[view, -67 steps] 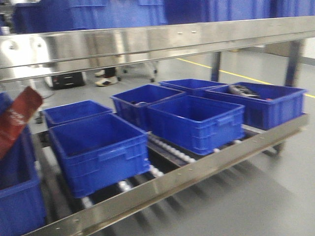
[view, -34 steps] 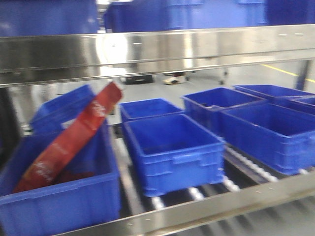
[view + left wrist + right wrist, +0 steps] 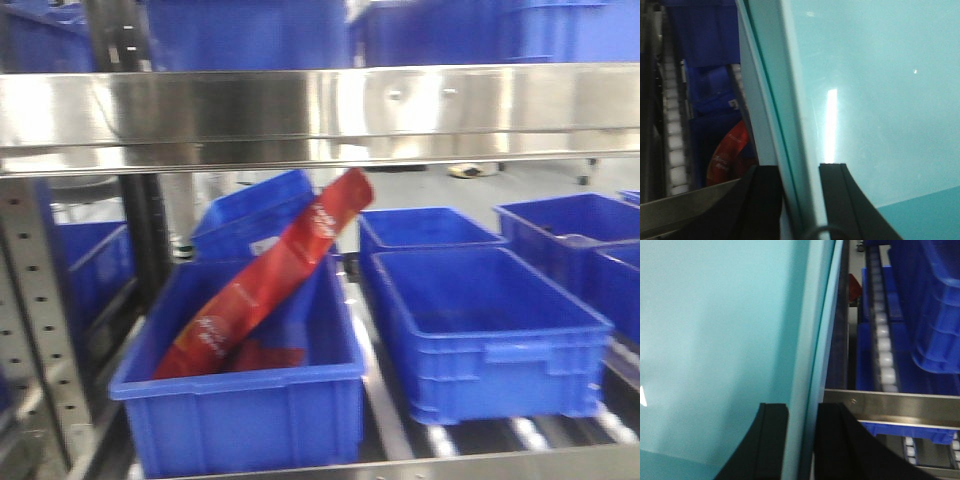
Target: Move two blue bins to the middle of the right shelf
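While a red packet leans in a blue bin, the left gripper and right gripper each clamp a teal rim (fingers either side).

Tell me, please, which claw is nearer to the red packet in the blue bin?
Left, probably. The left claw, clamped on a teal panel, has the red packet close below-left in its view; the right claw, clamped likewise, sees only a red patch far off.
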Robot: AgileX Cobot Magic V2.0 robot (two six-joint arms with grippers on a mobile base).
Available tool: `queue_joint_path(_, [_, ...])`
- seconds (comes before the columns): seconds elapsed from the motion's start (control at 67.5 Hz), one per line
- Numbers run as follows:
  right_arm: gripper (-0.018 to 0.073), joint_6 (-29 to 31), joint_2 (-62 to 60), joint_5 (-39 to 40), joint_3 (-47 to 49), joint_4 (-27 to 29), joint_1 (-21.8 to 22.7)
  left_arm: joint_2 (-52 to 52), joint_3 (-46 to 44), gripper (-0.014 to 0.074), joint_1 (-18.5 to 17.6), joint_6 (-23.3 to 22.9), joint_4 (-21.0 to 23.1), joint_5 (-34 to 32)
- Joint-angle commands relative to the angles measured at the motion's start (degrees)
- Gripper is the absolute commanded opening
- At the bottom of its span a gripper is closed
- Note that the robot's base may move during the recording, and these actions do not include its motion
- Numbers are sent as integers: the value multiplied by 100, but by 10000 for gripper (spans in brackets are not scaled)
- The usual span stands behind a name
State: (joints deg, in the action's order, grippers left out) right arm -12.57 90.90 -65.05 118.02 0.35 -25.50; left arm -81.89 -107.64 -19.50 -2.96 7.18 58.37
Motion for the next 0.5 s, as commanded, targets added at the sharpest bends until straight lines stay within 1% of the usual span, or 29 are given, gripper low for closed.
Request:
queue_joint_path(0.0, [-162, 170, -86, 553, 79, 127, -26, 95, -98, -111, -63, 113, 311, -416])
queue_joint_path(0.489, [-162, 170, -86, 553, 79, 127, -26, 95, -98, -111, -63, 113, 311, -416])
